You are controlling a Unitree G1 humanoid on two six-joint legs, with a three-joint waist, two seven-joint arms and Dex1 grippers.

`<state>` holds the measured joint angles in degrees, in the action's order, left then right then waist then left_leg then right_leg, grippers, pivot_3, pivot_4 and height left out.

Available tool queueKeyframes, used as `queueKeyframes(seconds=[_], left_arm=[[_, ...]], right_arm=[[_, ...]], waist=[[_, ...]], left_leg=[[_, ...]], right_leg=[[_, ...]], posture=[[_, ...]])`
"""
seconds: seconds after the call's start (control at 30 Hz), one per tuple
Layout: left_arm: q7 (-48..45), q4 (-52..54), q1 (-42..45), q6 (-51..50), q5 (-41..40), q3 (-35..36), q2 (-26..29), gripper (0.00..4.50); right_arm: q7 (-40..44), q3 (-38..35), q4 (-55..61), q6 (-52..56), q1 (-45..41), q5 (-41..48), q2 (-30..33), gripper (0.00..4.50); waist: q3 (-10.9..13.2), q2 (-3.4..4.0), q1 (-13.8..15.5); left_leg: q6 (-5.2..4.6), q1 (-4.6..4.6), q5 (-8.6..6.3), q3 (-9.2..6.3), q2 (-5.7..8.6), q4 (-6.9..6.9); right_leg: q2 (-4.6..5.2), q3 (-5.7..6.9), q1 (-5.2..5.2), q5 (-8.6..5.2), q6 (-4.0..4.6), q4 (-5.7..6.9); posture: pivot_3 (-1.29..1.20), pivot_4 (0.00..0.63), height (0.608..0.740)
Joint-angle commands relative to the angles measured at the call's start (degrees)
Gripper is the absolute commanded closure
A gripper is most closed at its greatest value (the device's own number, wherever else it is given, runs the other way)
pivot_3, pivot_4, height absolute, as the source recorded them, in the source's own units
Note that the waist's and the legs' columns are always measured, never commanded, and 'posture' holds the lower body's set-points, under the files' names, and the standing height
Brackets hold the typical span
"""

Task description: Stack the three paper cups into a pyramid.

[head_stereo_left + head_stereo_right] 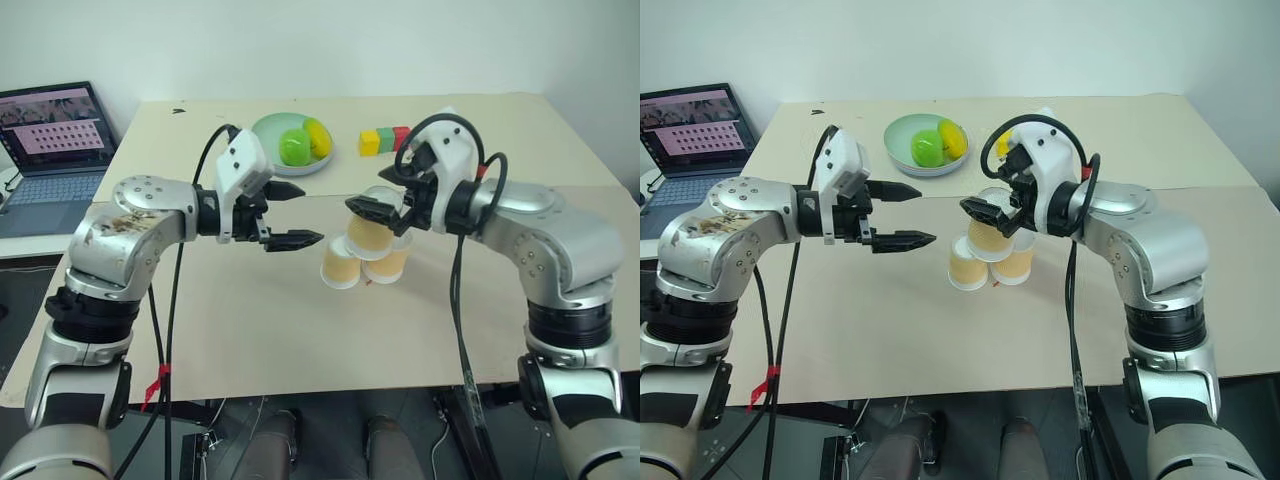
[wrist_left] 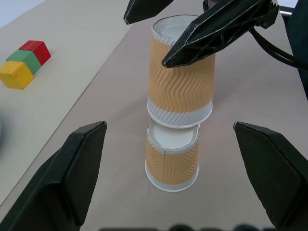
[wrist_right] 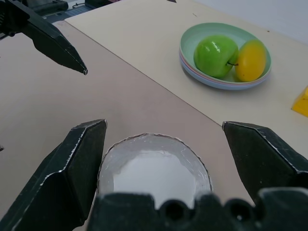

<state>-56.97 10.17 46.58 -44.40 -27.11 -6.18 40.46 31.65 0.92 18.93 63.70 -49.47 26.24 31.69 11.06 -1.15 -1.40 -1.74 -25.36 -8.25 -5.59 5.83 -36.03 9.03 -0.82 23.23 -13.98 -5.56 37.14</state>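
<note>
On the tan table [image 1: 250, 330] the pyramid [image 1: 364, 248] serves as the mark for everything else: two paper cups stand upside down side by side, touching, the left base cup [image 1: 340, 266] a shade nearer the front edge than the right base cup [image 1: 388, 264], and the top cup [image 1: 368, 232] sits inverted on the pair, its white base facing up. The right gripper [image 1: 382, 203] hovers at the top cup's level with its two black fingers spread wide to either side of that cup, clear of its ribbed orange wall as the left wrist view shows. To the left of the pyramid and apart from it, the left gripper [image 1: 290, 214] hangs in the air, its fingers likewise spread wide and pointing toward the cups, holding nothing. Beyond the pyramid, toward the far side of the table, a pale green bowl [image 1: 902, 150] holds a green apple [image 1: 930, 149] and a yellow fruit [image 1: 953, 139], which touch each other. Right of the bowl lies a row of blocks [image 1: 383, 140], yellow, green and red. Far off to the left of the pyramid, past the table's edge, an open laptop [image 1: 45, 160] stands on a lower surface.
</note>
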Motion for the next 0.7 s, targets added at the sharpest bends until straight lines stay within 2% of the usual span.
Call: queueKeyframes(seconds=[0.03,0.13,0.43,0.5,0.57,0.7], left_arm=[[-0.24,-0.42,1.90,1.79,0.67,0.26,-0.39,0.00],[-0.30,-0.94,2.26,2.17,0.93,0.07,-0.65,0.00],[-0.62,-1.52,2.85,2.30,0.88,-0.09,-1.19,0.00],[-1.19,-1.12,2.83,1.68,0.20,0.37,-0.79,0.00],[-1.72,-1.00,3.02,0.52,-1.29,1.68,-0.42,0.00],[-3.38,-0.20,2.40,-2.12,-4.33,4.01,1.40,0.00]], right_arm=[[-0.75,-8.38,1.96,-2.29,-7.51,3.60,-0.35,0.03],[-1.57,-11.05,1.56,-0.32,-9.83,5.72,-0.30,0.03],[-1.76,-12.34,1.80,0.27,-8.24,7.34,2.03,0.03],[1.35,-14.21,2.13,0.03,-6.94,8.92,5.90,0.03],[8.02,-15.82,3.34,-2.80,-2.89,9.81,13.05,0.03],[20.79,-23.56,5.14,-7.82,9.57,13.36,23.38,0.03]], waist=[[0.00,0.00,-0.03],[-0.01,-0.02,0.01],[-0.10,-0.17,0.19],[-0.10,-0.17,0.21],[-0.10,-0.18,0.64],[-0.08,-0.21,0.87]], left_leg=[[0.01,-0.01,0.01,0.01,0.02,0.01],[0.01,0.00,0.01,0.01,-0.01,0.03],[0.06,0.00,0.03,0.02,-0.19,0.02],[0.06,0.00,0.03,0.02,-0.19,0.03],[0.06,-0.01,0.03,0.03,-0.19,0.05],[0.00,-0.16,-0.01,0.06,-0.19,-0.02]], right_leg=[[0.02,-0.02,0.04,0.00,0.00,0.01],[-0.01,-0.01,0.03,0.00,0.01,0.01],[-0.17,0.00,0.02,0.08,0.12,-0.02],[-0.18,-0.01,0.03,0.07,0.12,-0.03],[-0.18,0.00,0.02,0.07,0.12,-0.08],[-0.17,0.08,-0.01,0.06,0.10,-0.19]], posture=[[0.00,0.150,0.740],[0.00,0.150,0.740],[0.00,0.150,0.740],[0.00,0.150,0.740],[0.00,0.150,0.740],[0.00,0.150,0.740]])
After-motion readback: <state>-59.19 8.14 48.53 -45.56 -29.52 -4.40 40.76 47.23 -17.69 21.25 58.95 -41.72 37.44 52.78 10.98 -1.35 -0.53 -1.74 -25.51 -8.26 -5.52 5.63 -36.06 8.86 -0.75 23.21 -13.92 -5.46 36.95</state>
